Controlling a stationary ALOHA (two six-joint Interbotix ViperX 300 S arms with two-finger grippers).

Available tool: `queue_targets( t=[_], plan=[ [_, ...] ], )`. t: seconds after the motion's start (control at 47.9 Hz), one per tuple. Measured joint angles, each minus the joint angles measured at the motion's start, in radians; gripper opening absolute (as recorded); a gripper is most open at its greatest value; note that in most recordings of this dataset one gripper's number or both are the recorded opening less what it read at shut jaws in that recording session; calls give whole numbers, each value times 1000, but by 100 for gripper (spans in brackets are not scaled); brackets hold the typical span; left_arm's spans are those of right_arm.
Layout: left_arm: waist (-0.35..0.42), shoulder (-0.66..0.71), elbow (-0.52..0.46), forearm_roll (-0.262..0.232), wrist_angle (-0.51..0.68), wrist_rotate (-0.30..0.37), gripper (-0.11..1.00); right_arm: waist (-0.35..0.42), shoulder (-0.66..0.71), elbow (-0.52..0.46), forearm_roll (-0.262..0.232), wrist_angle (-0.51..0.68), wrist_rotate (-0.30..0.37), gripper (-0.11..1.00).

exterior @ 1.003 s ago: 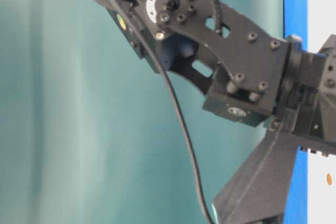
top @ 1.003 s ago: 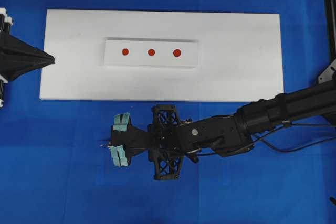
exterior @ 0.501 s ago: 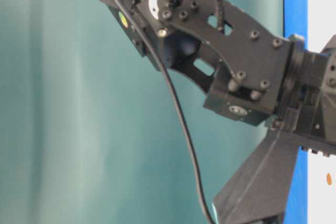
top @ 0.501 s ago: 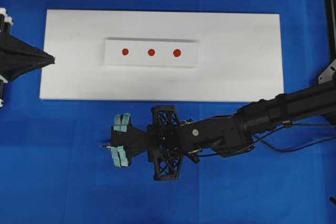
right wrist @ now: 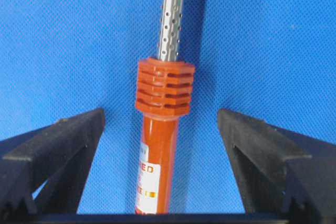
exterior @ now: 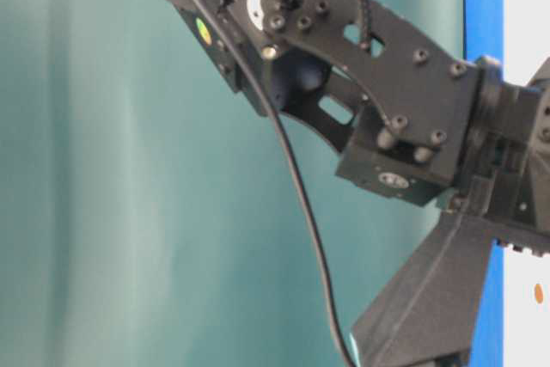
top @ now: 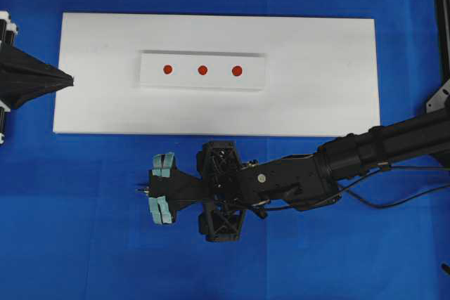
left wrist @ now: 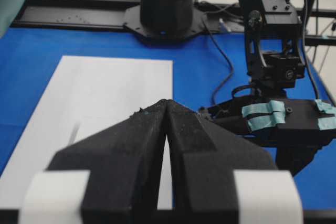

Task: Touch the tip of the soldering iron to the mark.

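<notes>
Three red dots (top: 202, 70) sit in a row on a small white strip (top: 203, 71), which lies in the upper middle of a larger white board (top: 316, 82) on the blue table cover (top: 70, 230). In the overhead view the right gripper (top: 159, 187) hovers over the blue cover just below the board's lower edge, left of centre, with teal tape on its fingers (top: 164, 164). Its arm (top: 365, 149) reaches in from the right edge.

From the right wrist camera the jaws stand wide apart, one at the lower left and one at the lower right, and neither touches the soldering iron (right wrist: 163, 129). That iron lies on the blue cover midway between them, its red-orange handle at the bottom centre of the frame and its perforated silver shaft running up and out of the top. Only a tiny sliver of it peeks out to the left of the gripper in the overhead view.

At the left edge of the overhead view the left gripper (top: 70, 79) rests with its tip over the board's left margin. Its own camera shows the two black jaws pressed together with nothing between them.
</notes>
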State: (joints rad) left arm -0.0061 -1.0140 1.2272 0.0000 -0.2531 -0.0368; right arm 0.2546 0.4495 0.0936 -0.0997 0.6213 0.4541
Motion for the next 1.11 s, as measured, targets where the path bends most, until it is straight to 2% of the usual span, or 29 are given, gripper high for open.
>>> queue_targets(
  t=[0.167, 0.501, 0.794, 0.919, 1.107],
  plan=[
    [0, 0, 0, 0, 0, 0, 0, 2, -46, 2, 0, 43, 2, 86],
    [0, -6, 0, 0, 0, 0, 0, 0, -272, -26, -28, 239, 2, 86],
    [0, -11, 0, 2, 2, 0, 0, -9, -304, -32, -55, 305, 3, 85],
    [0, -11, 0, 0, 2, 0, 0, -41, -304, -32, -71, 310, -5, 85],
    [0, -11, 0, 0, 2, 0, 0, -158, -305, -32, -77, 318, -66, 85]
  ],
)
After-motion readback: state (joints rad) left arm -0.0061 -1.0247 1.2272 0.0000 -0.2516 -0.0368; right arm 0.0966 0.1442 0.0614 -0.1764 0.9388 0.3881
